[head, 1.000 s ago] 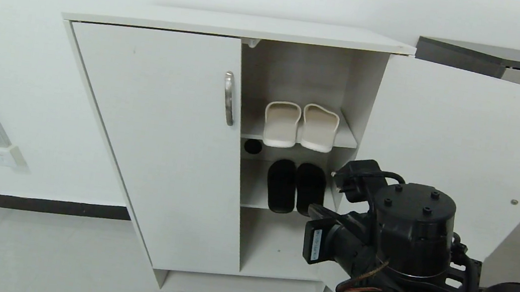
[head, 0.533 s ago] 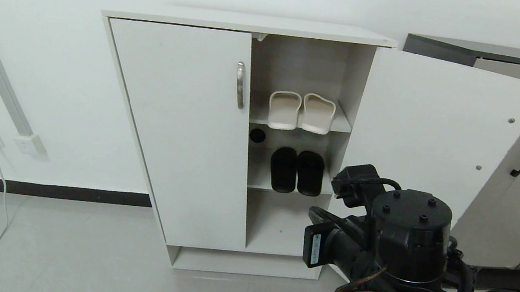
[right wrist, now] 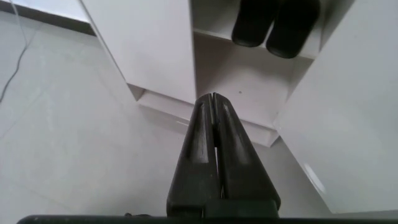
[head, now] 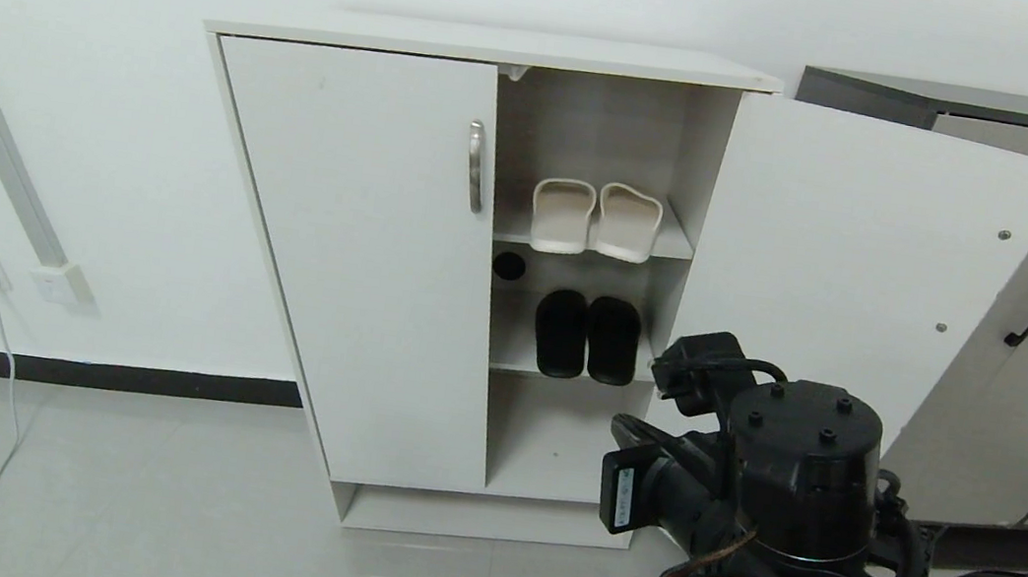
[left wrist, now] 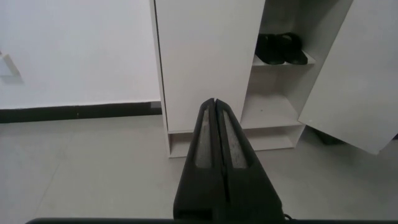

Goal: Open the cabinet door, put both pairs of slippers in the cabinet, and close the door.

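The white wooden cabinet (head: 351, 247) is seen with its right door (head: 855, 264) swung open; cream rubber slippers (head: 594, 220) are shelved above black rubber slippers (head: 587, 336).

The head camera looks forward and down from above, standing back far enough that the whole white cabinet (head: 352, 237) sits mid-frame, with its open door (head: 854, 274) reaching toward the right edge. The left wrist camera sits lower and farther off, sighting along the left gripper (left wrist: 215, 102) at the cabinet's lower half. The right wrist camera is nearest, tilted down along the right gripper (right wrist: 213, 96). All three views share the black slippers (head: 587, 336) and the bottom compartment (head: 543, 441).
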